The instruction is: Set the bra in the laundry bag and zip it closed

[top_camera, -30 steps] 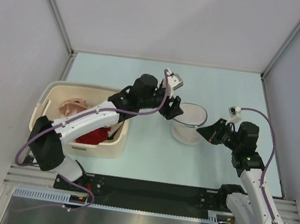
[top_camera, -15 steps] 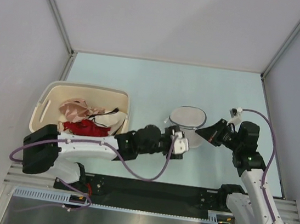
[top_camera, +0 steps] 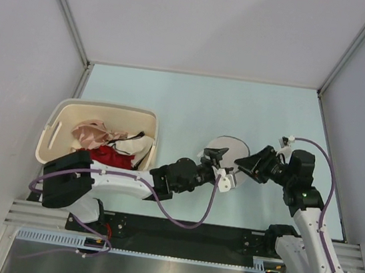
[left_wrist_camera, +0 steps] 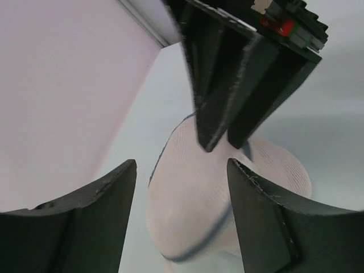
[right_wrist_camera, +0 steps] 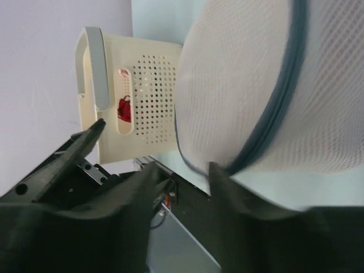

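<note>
The laundry bag is a round white mesh pouch with a dark rim, lying on the table right of the basket. My left gripper points at it from the near left, open, with the laundry bag showing between and beyond its jaws. My right gripper is at the bag's right edge, its fingers against the rim. In the right wrist view the right gripper is open and the laundry bag sits just above it. The salmon-pink bra lies in the basket.
The cream plastic basket stands at the left, holding a red garment and some dark straps beside the bra. Its perforated wall shows in the right wrist view. The black base rail runs along the near edge.
The left arm has swung from over the basket round to the bag's near side. The right gripper has opened. The bag, standing tall before, now looks flatter and round.
</note>
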Motion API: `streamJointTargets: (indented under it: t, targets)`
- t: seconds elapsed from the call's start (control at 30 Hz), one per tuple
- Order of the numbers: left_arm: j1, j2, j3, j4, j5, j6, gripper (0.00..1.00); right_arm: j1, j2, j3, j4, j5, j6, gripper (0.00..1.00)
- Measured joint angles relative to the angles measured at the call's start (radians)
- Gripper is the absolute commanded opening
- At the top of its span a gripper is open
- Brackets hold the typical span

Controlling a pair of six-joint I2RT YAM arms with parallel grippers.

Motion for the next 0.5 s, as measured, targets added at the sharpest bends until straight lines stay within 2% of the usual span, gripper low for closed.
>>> streamJointTargets:
  t: [0.07,0.17,0.33,0.5]
  targets:
    - [0.0,-0.001,0.0,0.006,0.016,0.001,0.67,0.0,-0.003,0.0,-0.014,0.005,0.014,0.78]
    - [0.0,-0.02,-0.009,0.0,0.036,-0.021,0.66,-0.004,-0.012,0.002,-0.04,0.032,0.025,0.92]
    - [0.0,-0.152,-0.01,-0.127,0.038,-0.215,0.65,-0.011,-0.015,0.051,-0.143,0.113,-0.005,0.87]
    - [-0.001,-0.266,0.07,-0.333,0.052,-0.6,0.64,-0.013,0.067,0.176,-0.256,0.161,-0.137,0.86]
